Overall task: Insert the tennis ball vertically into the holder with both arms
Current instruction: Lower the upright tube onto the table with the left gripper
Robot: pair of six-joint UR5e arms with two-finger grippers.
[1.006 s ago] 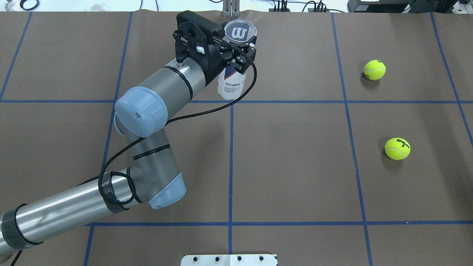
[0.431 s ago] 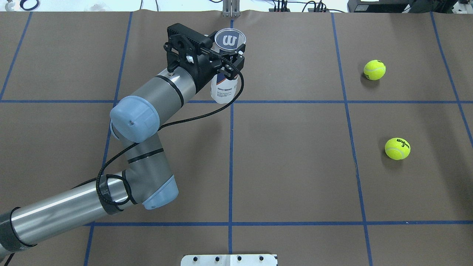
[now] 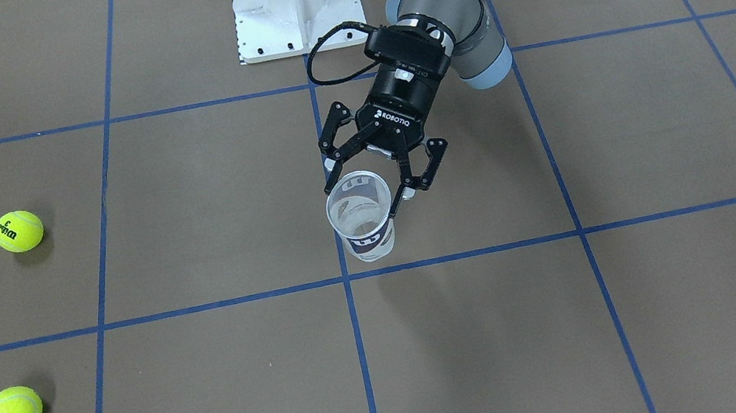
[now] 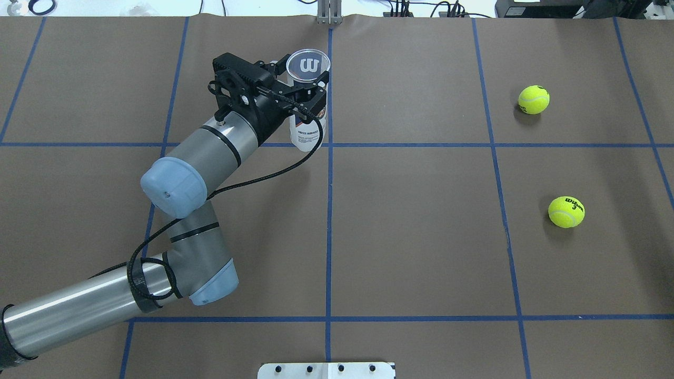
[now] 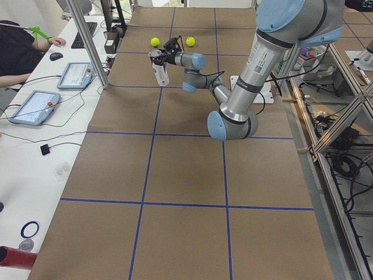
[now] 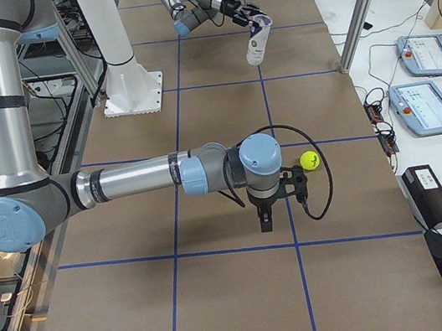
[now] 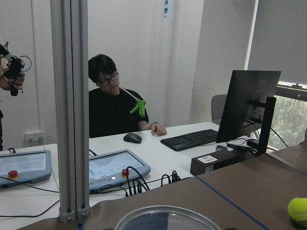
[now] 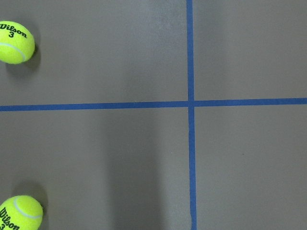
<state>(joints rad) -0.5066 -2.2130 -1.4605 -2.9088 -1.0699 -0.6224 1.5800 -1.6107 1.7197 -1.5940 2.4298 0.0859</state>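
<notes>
Clear can [image 3: 367, 235], upright, pinched near its rim by left end effector [image 3: 366, 189]; right end effector [image 6: 265, 222]: open and empty.

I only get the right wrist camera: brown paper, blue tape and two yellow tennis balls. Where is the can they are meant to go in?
Observer: The left tool is clamped on the clear tennis-ball can near its top, beside the centre tape line.
Visitor: Is the can lying down?
Observer: No, it is roughly upright, and the tool grips it from the side.
Visitor: Is anyone watching all this?
Observer: Yes. The left wrist camera shows a person in black sitting at a white desk with a keyboard.
</notes>
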